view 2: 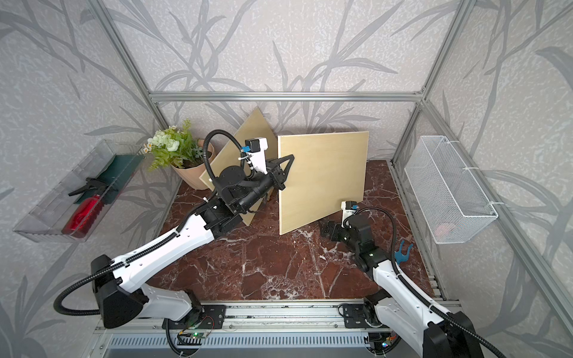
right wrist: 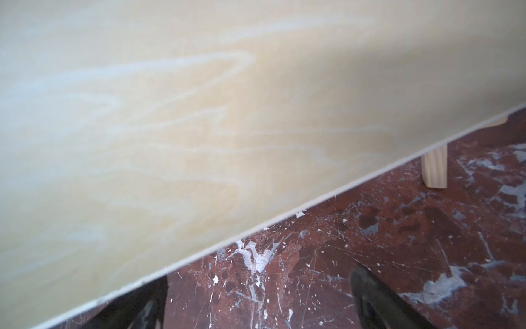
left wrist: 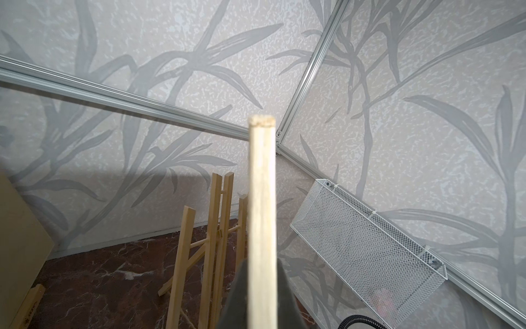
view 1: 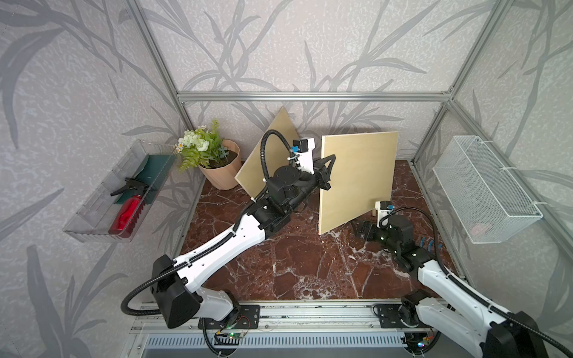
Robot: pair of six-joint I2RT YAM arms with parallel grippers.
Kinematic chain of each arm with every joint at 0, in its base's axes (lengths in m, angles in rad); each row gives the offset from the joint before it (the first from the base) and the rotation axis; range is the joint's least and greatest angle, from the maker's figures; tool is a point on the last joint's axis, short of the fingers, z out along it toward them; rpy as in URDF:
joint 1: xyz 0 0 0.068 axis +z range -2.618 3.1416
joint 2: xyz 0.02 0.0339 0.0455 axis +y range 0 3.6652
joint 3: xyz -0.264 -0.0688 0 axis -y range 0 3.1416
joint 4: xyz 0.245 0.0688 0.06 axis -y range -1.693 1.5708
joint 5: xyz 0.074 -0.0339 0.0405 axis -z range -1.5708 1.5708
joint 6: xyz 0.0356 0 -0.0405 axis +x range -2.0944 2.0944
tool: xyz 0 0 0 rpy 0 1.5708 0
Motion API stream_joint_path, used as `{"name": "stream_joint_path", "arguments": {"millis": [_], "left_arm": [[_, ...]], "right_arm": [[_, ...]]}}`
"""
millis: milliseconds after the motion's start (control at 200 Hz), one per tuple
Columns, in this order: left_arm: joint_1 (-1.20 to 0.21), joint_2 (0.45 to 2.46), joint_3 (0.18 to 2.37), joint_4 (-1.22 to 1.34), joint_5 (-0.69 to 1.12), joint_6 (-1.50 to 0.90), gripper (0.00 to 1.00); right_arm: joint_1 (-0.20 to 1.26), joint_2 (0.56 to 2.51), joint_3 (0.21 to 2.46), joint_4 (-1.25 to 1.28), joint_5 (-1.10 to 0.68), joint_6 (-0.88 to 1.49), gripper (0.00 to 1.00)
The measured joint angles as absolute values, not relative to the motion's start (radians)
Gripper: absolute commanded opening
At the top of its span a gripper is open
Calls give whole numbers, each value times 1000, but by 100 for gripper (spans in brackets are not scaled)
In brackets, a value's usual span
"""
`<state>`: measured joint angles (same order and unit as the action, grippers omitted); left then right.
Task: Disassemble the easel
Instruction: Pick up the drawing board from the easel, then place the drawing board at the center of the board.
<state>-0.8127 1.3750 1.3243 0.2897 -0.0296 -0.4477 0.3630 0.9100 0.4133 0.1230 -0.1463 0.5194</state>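
Where the side wall runs far to the left of the board (view 1: pixel 359 179), a clear tray (view 1: pixel 90 214) is hung, and a red spray bottle (view 1: pixel 127 214) is laid in it. Nearer the board, also on its left, a flower pot (view 1: pixel 221 173) is set on the tabletop (view 1: pixel 310 257), and a second board (view 1: pixel 279 124) is leaned against the back wall just beside the pot.

The board's left edge is clamped between the fingers (left wrist: pixel 236 296) of the left gripper (view 1: pixel 325 173). In the left wrist view that edge is seen end-on as a pale strip held tight between them. The board is stood on edge, with its broad face turned to the front.

The easel (left wrist: pixel 210 242) is stood directly behind the board and is almost wholly hidden by it in both top views. Its slats are seen upright on the tabletop in the left wrist view, and one foot (right wrist: pixel 434 168) is shown beneath the board's lower edge.

Just in front of the board's lower right corner, the right gripper (view 1: pixel 361 229) is held low over the tabletop. Its fingers (right wrist: pixel 378 302) are spread wide apart, with nothing between them. Far to the right of the board, a white wire basket (view 1: pixel 496 186) is fixed to the side wall.
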Motion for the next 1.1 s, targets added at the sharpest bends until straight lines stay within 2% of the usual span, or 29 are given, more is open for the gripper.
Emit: {"name": "stream_joint_path", "arguments": {"millis": [305, 535, 870, 1100], "left_arm": [[-814, 1262, 1343, 212, -30, -448, 0], [-814, 1176, 1370, 170, -54, -443, 0], [-814, 1037, 1330, 172, -124, -438, 0], [-814, 965, 1218, 215, -173, -450, 0]], "right_arm": [[363, 858, 413, 122, -265, 561, 99], [363, 789, 413, 167, -397, 700, 99], [383, 745, 412, 492, -518, 1059, 99], [465, 896, 424, 696, -498, 1211, 95]]}}
